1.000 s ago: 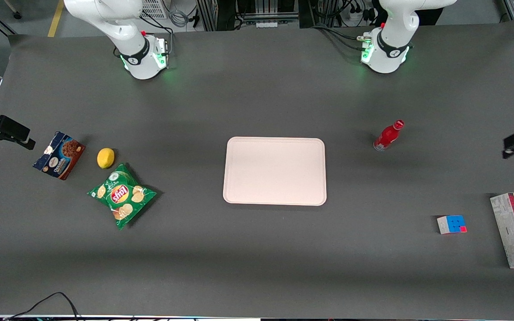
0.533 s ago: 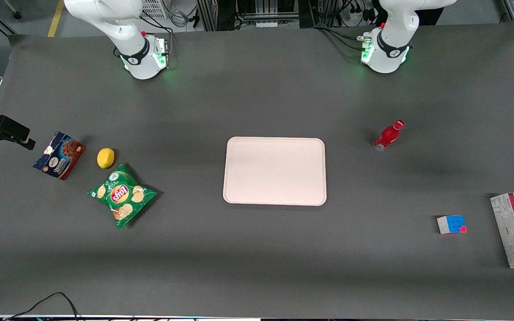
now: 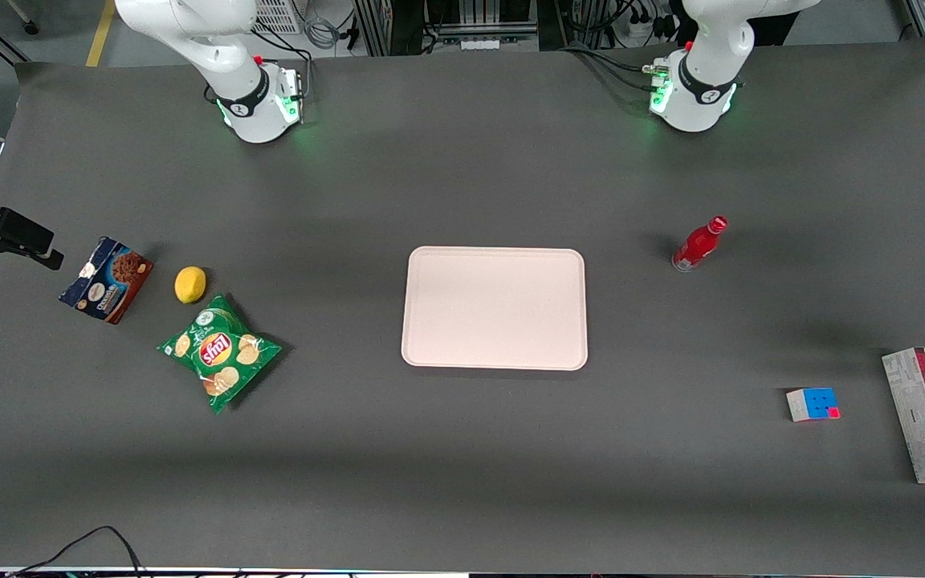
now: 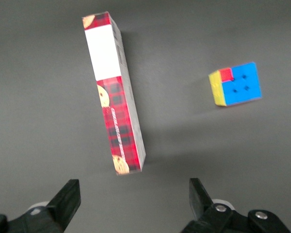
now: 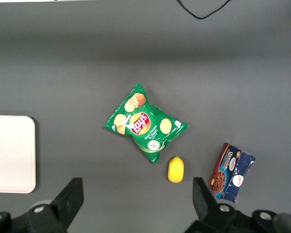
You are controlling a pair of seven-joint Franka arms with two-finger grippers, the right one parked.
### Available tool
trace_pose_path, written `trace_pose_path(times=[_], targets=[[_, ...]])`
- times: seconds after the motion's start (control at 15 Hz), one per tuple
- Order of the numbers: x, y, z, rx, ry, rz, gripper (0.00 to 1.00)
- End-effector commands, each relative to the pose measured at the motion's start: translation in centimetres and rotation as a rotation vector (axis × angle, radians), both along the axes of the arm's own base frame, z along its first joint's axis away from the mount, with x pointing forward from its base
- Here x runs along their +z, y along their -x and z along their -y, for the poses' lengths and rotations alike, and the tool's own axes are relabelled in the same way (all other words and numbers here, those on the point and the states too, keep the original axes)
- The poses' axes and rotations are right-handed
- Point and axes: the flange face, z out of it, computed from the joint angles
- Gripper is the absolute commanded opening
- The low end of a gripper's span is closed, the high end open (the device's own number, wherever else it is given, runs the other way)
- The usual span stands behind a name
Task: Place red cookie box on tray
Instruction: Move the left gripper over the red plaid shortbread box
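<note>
While the spread gripper (image 4: 132,194) hovers, the red cookie box (image 4: 115,94) shows a blank white label

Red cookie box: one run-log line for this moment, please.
gripper: open, above table near red cookie box | box: ungrasped, beside Rubik's cube | tray: bare

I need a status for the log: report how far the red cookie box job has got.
Done: nothing yet; the tray holds nothing. In hand: the left arm's hand is open and hovers above the table near one end of the red cookie box, without touching it. The box lies at the working arm's end of the table beside the puzzle cube. Left: grasp, carry, set on the tray.
</note>
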Motion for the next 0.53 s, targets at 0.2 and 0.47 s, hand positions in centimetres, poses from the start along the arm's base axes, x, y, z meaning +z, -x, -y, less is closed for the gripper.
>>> trace_pose_path(times=[0.2, 0.47], targets=[[-4.5, -1.9, -2.6, -0.058, 0.002, 0.012, 1.0], [-8.1, -1.6, -3.7, -0.047, 0.094, 0.033, 1.0]])
